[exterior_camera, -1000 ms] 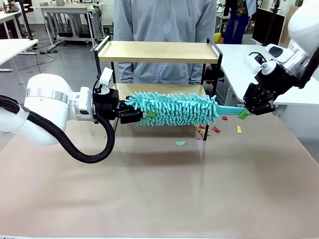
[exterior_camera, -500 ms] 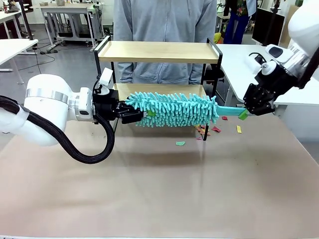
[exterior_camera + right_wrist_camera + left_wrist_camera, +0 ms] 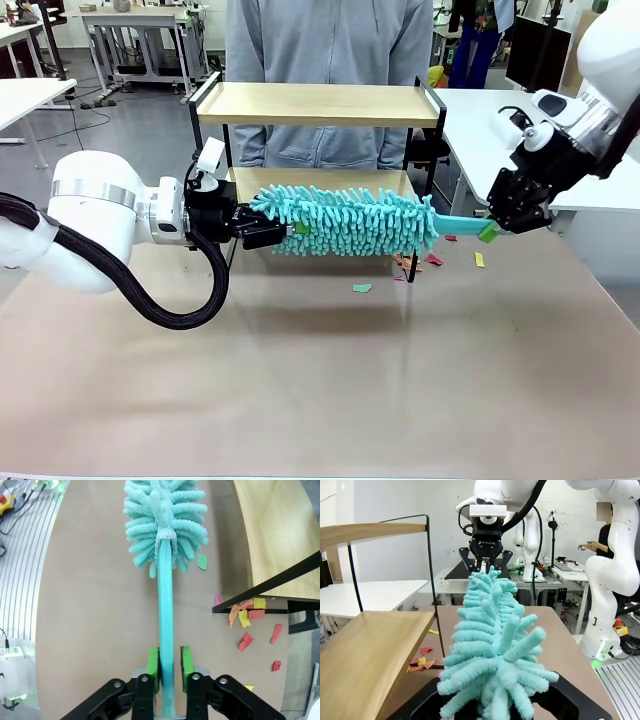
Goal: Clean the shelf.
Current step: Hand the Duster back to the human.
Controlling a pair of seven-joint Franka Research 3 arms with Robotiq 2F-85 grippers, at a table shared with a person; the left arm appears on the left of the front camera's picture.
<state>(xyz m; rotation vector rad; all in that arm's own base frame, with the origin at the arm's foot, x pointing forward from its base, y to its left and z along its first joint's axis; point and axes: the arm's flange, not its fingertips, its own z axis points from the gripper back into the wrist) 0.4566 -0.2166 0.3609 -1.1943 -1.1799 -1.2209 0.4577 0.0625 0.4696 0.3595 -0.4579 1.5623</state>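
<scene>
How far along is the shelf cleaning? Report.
Looks done: visible shelf boards bare, paper scraps on the table beside its leg. In hand: left gripper shut on the duster; right gripper straddles its handle, slightly open. Left: probably clearing the scraps.

near table [image 3: 320, 400] free | duster [image 3: 350, 222] bars shelf [image 3: 320, 103] lower tier

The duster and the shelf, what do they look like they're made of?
Duster: fluffy teal chenille fingers, probably microfibre, on a smooth matte handle that looks like plastic. Shelf: pale boards with visible grain, wood or laminate, in a thin black frame, likely metal.
</scene>
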